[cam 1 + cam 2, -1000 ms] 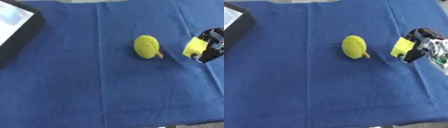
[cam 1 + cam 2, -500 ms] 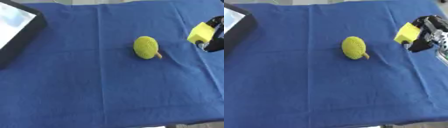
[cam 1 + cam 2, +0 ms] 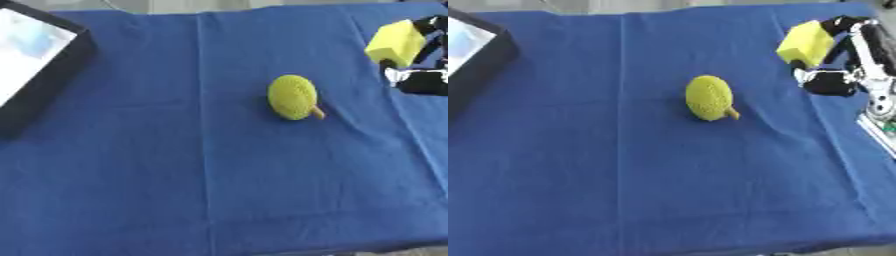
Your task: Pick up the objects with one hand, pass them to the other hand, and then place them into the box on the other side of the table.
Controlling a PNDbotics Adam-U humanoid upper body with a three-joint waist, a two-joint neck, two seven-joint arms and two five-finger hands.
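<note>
My right hand (image 3: 843, 60) is at the upper right, above the blue cloth, with its fingers curled round a pale yellow block (image 3: 804, 44). A yellow-green bumpy fruit-shaped toy (image 3: 710, 98) with a short brown stem lies on the cloth near the middle, well to the left of the hand. The black box (image 3: 54, 75) with a pale inside stands at the far left edge, only partly in view. My left hand does not show.
A blue cloth (image 3: 219, 175) covers the whole table, with fold lines running front to back. The table's front edge shows along the bottom, and the cloth's right edge runs close under my right arm.
My right hand has risen and moved away toward the far right with the yellow block in it. The fruit toy and box have stayed put.
</note>
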